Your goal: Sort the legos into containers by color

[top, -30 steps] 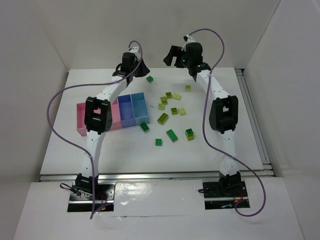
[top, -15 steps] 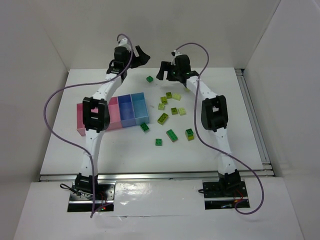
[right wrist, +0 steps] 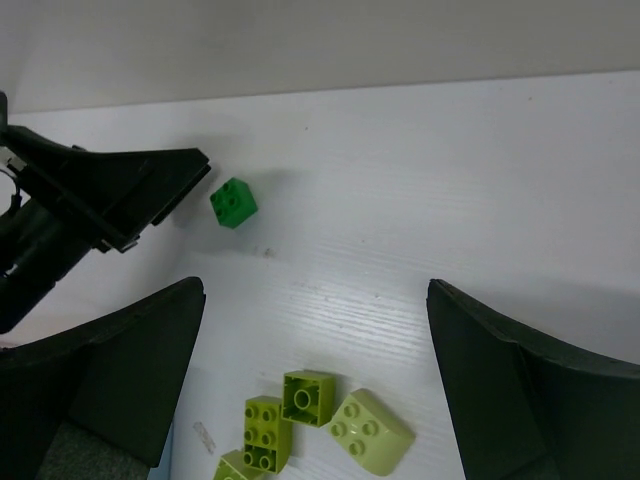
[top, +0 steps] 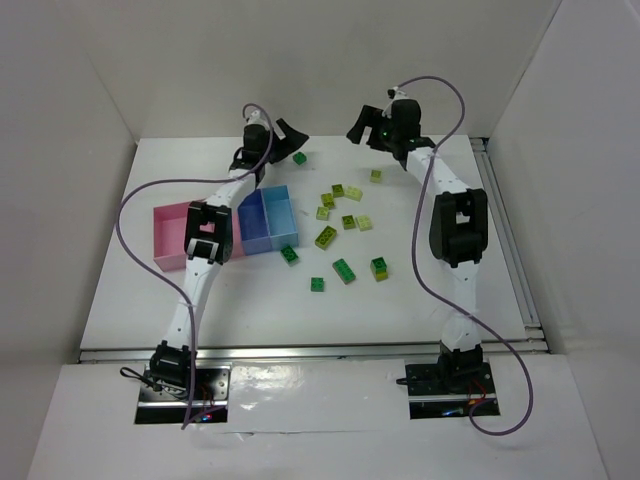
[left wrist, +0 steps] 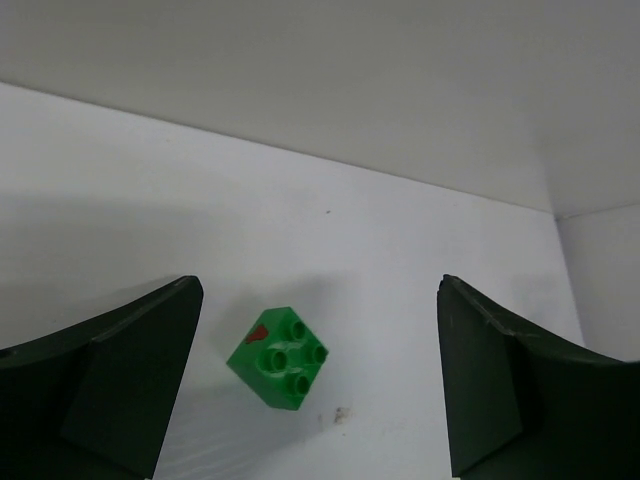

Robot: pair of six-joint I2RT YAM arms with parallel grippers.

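Note:
The legos lie scattered right of the containers. One dark green brick (top: 299, 158) (left wrist: 278, 356) sits alone at the far side, and my left gripper (top: 276, 134) (left wrist: 315, 390) hovers by it, open, with the brick just beyond its fingertips and untouched. My right gripper (top: 364, 124) (right wrist: 315, 385) hangs open above the table's far middle, behind a cluster of yellow-green bricks (right wrist: 308, 396) (top: 338, 192), holding nothing. The containers stand in a row on the left: pink (top: 170, 238), darker blue (top: 250, 212) and light blue (top: 281, 215).
More dark green bricks (top: 289, 255) (top: 317, 285) and mixed ones (top: 344, 270) (top: 379, 267) lie nearer the front. White walls close the table at the back and sides. The left arm (top: 205, 235) crosses over the pink bins.
The left arm has swung right and its gripper has come down by the far green brick. The right gripper moved left, then back to the right and farther off.

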